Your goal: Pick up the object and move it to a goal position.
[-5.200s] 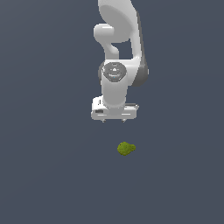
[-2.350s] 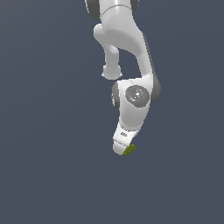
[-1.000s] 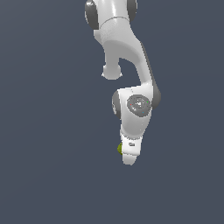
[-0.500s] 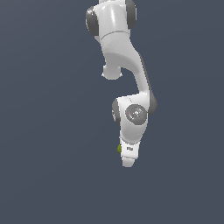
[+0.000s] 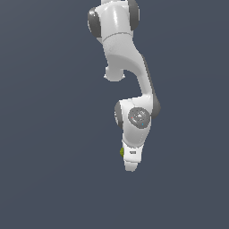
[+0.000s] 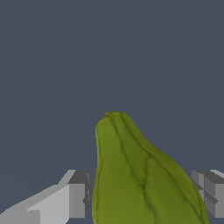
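1 olive-green object (image 6: 140, 175) between the jaws, plain grey open room on every side

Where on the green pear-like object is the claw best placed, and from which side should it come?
Across the wide lower body of the green object, one finger on each flank, coming straight down from above. The body tapers to a thin point, so the tip would likely slip out; the wide part gives fuller contact. The wrist view shows the claw already straddling it that way.
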Tool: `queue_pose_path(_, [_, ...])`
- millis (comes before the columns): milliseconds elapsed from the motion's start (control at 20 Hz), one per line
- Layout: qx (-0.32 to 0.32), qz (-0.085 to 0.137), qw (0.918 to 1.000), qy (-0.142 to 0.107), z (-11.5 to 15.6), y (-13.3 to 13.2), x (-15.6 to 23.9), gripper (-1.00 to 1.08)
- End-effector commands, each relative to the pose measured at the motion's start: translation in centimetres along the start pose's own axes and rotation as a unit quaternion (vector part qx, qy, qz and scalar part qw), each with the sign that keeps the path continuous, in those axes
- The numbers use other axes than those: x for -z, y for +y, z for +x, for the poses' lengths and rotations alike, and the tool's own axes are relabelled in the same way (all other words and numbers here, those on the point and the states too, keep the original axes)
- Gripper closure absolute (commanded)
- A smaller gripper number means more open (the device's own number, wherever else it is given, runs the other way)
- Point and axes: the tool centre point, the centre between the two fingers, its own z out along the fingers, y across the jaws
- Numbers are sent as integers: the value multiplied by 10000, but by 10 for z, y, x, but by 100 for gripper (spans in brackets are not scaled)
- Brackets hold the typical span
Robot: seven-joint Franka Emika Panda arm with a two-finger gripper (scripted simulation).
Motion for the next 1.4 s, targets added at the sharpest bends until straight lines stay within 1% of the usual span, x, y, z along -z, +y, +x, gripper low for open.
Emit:
queue_pose_path(0, [0, -5, 10000, 2, 0, 0, 1, 108])
queue_pose_path(350, [0, -1, 10000, 0, -1, -1, 4, 108])
queue_pose_path(700, [1, -1, 10000, -4, -10, -7, 28, 108])
queue_pose_path(1000, [2, -2, 10000, -9, -26, -17, 69, 108])
queue_pose_path(1350, [6, -3, 10000, -11, -51, -33, 140, 108])
